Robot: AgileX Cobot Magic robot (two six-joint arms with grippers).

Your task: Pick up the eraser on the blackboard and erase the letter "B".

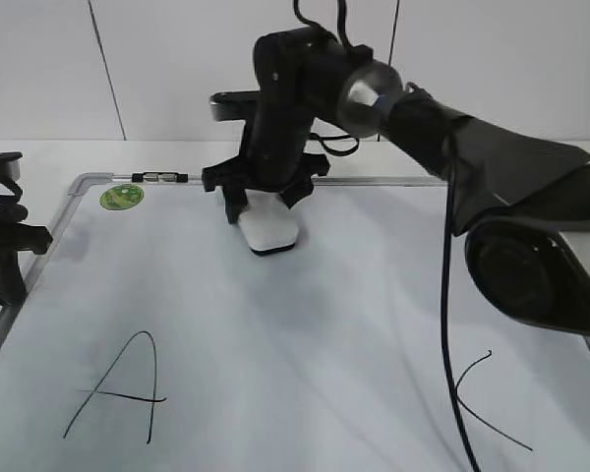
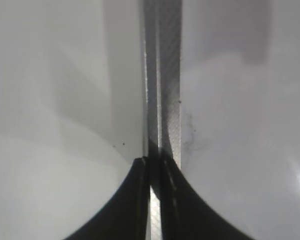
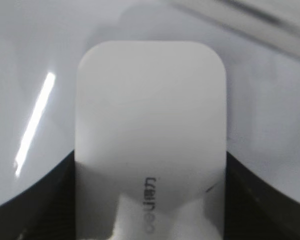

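Observation:
The white eraser [image 1: 270, 232] sits at the top middle of the blackboard [image 1: 305, 324], a white board with a silver frame and a green sticker [image 1: 121, 197]. My right gripper [image 1: 265, 208] reaches in from the right and is shut on the eraser's two long sides. In the right wrist view the eraser [image 3: 150, 110] fills the space between the right gripper's black fingers [image 3: 150, 200]. I cannot tell whether the eraser touches the board. The letter "B" does not show in any view. My left gripper [image 1: 5, 265] is shut and empty at the board's left edge; its fingers [image 2: 155, 167] hang over the frame.
A black "A" [image 1: 118, 393] is drawn at the lower left of the board and a black "C" [image 1: 482, 403] at the lower right. A small black-and-silver marker [image 1: 162, 177] lies on the top frame. The board's left frame [image 2: 162, 75] runs under the left gripper.

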